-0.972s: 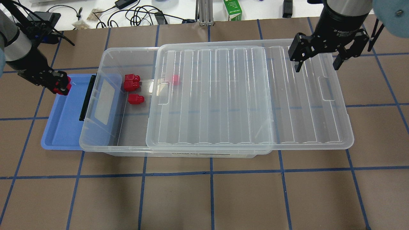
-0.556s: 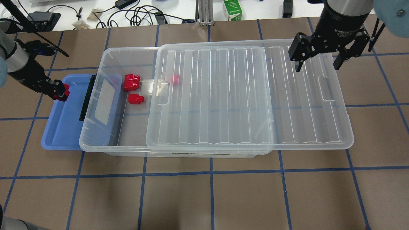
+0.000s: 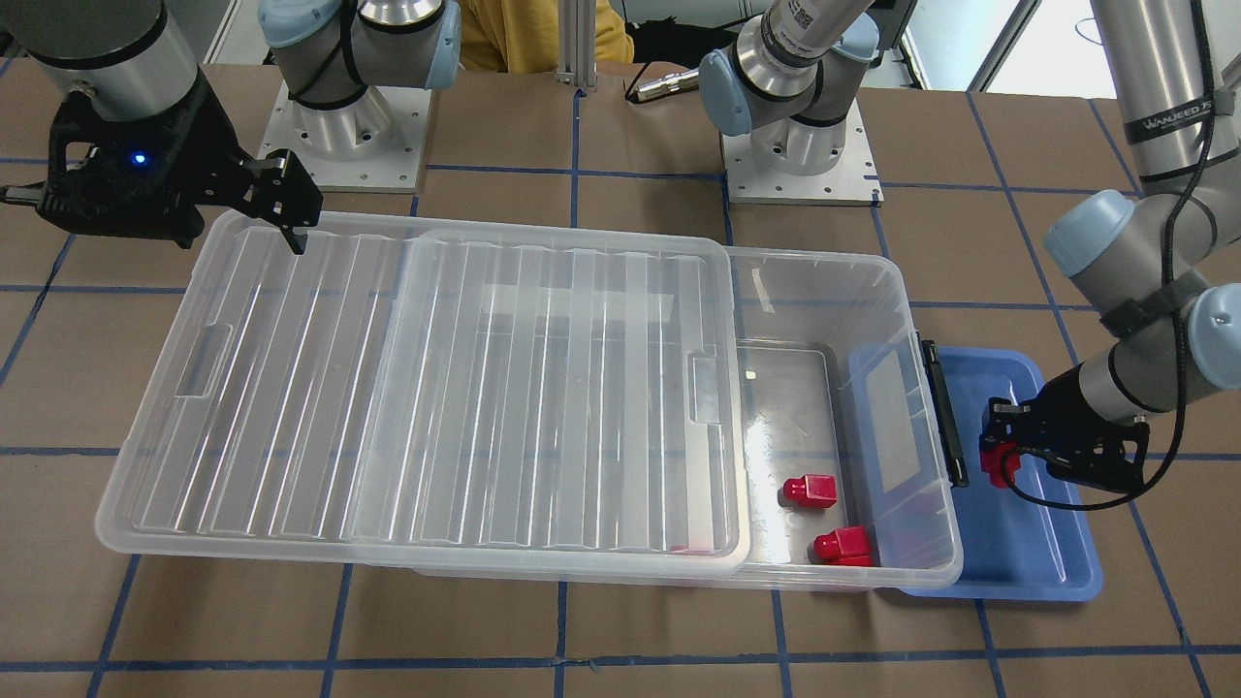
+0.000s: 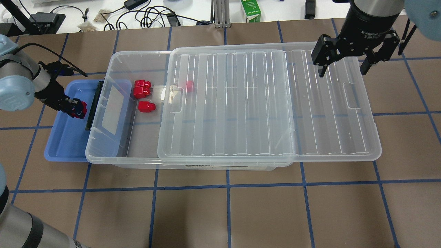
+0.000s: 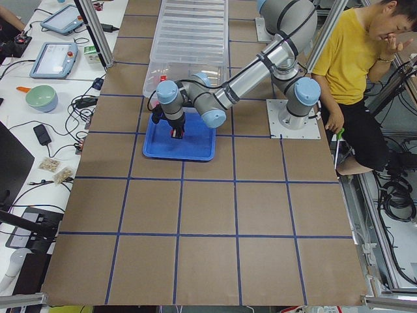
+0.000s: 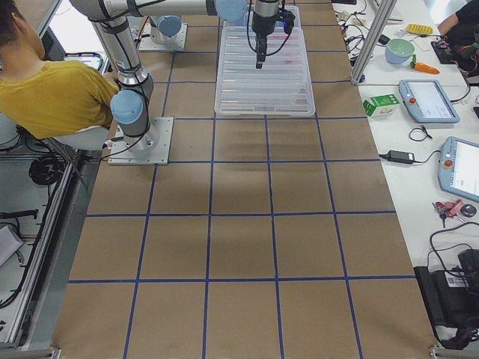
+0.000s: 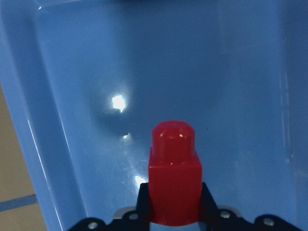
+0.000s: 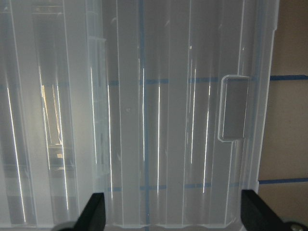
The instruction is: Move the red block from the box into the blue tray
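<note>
My left pincer (image 4: 76,108) is clamped on the block (image 7: 174,178). It holds the block over the tray (image 4: 65,137), low, near the middle of the tray's length. So the task's thing is not off to any side of the pincer. It sits between the fingers, with its long axis running straight out from them and the stud leading toward the tray floor. From the wrist view I cannot tell whether the stud touches the blue surface or hangs just above it.

I judge the next move is a short drop and a release, and it turns on that gap. Let go stud-first, the block will probably tip over onto a side.

The tight edge is on the box (image 4: 137,54) side. The box's end wall overhangs the tray, and its black latch (image 4: 91,110) stands just beside my fingers. The tray's outer rim on the other side is not far off either. Open blue floor runs from the pincer toward the tray's near end, and straight up is free for pulling back.

My right pincer (image 4: 341,69) hangs with its fingers apart over the far corner of the lid (image 4: 258,103), well away from the tray. The lid is slid aside, and spare blocks (image 4: 146,107) lie in the uncovered end of the box.
</note>
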### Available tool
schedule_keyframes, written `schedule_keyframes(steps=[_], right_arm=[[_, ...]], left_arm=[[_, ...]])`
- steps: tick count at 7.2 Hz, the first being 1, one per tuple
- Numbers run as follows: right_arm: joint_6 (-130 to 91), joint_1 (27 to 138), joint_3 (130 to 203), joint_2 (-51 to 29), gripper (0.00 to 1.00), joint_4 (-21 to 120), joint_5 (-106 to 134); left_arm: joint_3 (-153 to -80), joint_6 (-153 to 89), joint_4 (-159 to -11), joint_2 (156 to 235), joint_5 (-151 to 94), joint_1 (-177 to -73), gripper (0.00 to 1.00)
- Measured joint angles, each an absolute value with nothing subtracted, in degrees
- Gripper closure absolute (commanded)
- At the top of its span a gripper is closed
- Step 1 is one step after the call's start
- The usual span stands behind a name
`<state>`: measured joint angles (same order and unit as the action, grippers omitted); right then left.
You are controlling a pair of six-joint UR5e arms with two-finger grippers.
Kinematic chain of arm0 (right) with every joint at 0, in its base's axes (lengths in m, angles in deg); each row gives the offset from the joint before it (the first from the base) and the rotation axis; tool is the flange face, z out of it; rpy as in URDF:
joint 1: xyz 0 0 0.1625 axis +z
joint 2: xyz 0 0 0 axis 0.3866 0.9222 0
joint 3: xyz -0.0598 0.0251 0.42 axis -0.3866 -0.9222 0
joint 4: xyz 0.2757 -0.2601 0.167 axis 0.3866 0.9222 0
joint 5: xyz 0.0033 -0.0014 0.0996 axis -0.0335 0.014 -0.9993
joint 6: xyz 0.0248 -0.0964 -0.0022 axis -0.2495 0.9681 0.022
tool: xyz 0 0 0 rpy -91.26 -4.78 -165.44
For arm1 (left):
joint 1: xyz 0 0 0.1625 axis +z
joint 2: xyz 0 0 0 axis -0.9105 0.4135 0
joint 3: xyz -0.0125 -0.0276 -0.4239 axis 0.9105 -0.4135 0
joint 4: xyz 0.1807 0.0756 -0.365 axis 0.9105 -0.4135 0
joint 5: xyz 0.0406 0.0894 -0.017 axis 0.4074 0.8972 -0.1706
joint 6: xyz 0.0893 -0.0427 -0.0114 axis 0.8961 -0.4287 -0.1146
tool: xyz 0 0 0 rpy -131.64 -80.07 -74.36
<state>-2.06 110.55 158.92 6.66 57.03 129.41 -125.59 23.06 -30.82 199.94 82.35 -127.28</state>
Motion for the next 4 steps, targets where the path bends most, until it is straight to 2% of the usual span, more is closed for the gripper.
schedule_keyframes(steps=[1, 2, 3, 4], right_arm=[[-2.1, 110.5, 158.9, 6.7, 0.00, 57.1, 129.4], [-2.1, 110.5, 158.9, 6.6, 0.00, 57.1, 129.4], [-2.1, 110.5, 158.9, 6.6, 0.00, 57.2, 129.4], [-2.1, 110.5, 158.9, 6.6, 0.00, 57.5, 129.4]], left_arm=[[-125.8, 23.0, -30.4, 200.5, 82.4, -127.3, 1.00], [-125.9, 23.0, -30.3, 200.9, 82.4, -127.3, 0.79], [-125.9, 23.0, -30.2, 201.0, 82.4, -127.3, 0.06], [-125.9, 22.9, -30.2, 201.2, 82.4, -127.3, 0.03]])
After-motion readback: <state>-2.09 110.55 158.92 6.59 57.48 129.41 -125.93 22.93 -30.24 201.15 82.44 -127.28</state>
